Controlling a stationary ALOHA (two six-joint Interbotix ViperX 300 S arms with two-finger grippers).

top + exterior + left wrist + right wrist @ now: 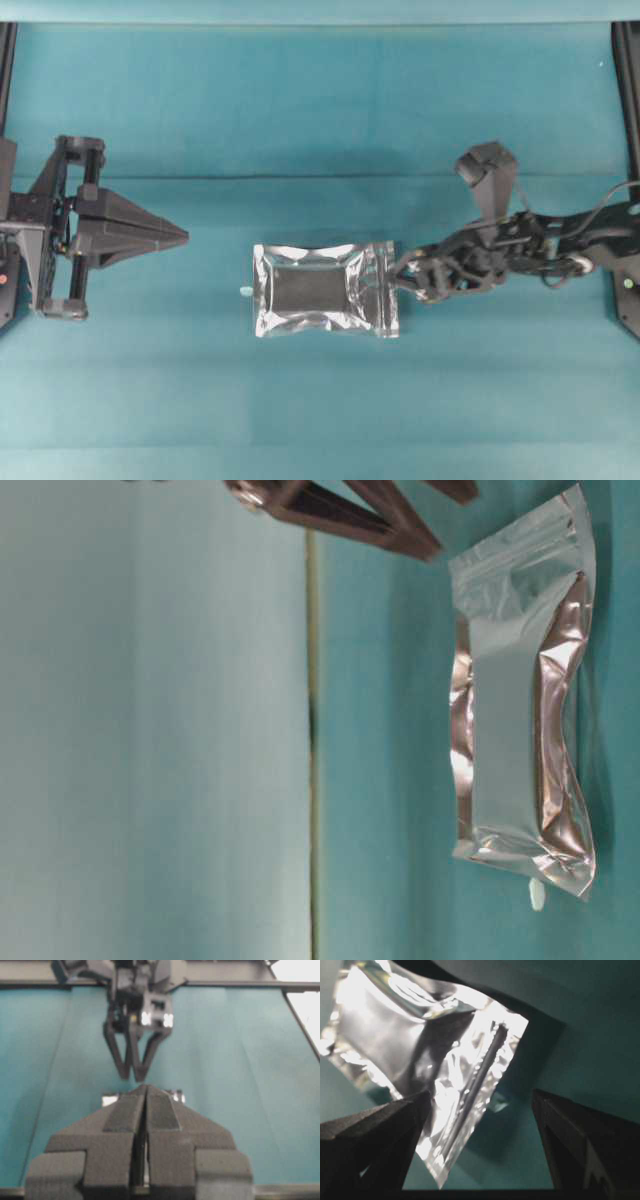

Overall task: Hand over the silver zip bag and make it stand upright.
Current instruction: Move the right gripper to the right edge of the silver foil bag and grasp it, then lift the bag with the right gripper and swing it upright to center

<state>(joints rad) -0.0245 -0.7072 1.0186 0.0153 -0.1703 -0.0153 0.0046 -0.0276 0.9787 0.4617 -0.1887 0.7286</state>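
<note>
The silver zip bag (325, 290) lies on the teal cloth at the middle of the overhead view, broad face up, its zip strip at the right end. My right gripper (405, 280) is at that zip end and open. In the right wrist view the zip edge (470, 1090) sits between the spread jaws, close to the left finger (395, 1125) and well away from the other. Nothing is gripped. My left gripper (185, 237) is shut and empty, left of the bag with a gap between them. Past its closed pads (145, 1110) only slivers of the bag (110, 1099) show.
A tiny white speck (245, 290) lies by the bag's left edge. Dark frame rails (625, 90) stand at both sides of the cloth. Two dark fingers (400, 530) of the right gripper show at the top of the table-level view, near the bag (520, 710).
</note>
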